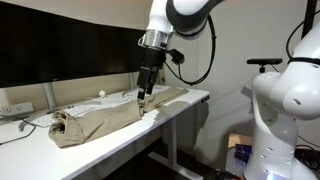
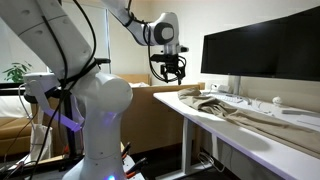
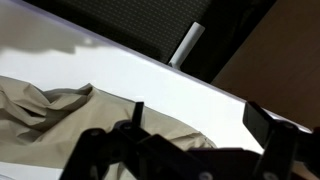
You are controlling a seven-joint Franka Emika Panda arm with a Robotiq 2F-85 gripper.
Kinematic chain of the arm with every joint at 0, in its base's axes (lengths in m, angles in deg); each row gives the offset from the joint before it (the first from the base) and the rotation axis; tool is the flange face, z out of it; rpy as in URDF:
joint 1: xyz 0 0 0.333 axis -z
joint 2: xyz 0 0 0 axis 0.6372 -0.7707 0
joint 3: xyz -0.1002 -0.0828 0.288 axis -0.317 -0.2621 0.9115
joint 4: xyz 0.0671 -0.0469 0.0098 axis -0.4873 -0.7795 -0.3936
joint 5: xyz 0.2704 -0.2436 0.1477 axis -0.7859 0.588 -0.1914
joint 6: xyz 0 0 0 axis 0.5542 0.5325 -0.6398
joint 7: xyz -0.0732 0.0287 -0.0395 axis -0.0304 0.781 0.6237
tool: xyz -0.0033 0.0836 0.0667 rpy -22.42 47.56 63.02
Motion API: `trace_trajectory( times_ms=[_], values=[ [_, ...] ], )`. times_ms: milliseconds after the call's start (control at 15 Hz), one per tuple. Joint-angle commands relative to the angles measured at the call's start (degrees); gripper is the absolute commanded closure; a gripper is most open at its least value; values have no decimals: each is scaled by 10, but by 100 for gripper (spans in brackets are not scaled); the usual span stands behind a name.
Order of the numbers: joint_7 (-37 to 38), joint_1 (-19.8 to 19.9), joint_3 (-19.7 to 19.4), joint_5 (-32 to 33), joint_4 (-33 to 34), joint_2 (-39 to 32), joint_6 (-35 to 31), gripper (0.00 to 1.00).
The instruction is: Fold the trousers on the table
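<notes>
Beige trousers (image 1: pixel 95 120) lie spread lengthways on the white table (image 1: pixel 185 102), bunched at one end. They also show in an exterior view (image 2: pixel 225 106) and in the wrist view (image 3: pixel 45 108). My gripper (image 1: pixel 142 96) hangs over the leg end of the trousers near the table's end, and is seen a little above the table edge in an exterior view (image 2: pixel 171 72). In the wrist view the gripper (image 3: pixel 200 112) has its fingers wide apart with nothing between them; trouser cloth and bare table (image 3: pixel 170 85) lie below.
A large dark monitor (image 1: pixel 70 50) stands along the back of the table, also in an exterior view (image 2: pixel 260 55); the foot of the table's leg shows in the wrist view. A power strip (image 1: pixel 12 107) and cables lie behind the trousers. A white robot body (image 1: pixel 290 100) stands beside the table.
</notes>
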Motion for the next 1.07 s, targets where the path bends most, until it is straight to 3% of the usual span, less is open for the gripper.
trace_trajectory(
  times_ms=[0,600,1000],
  values=[
    [-1,2,2,-1,1,0,2,0],
    [14,10,13,11,13,-10,1,0],
    [130,91,120,229,80,-56,11,0]
  ],
)
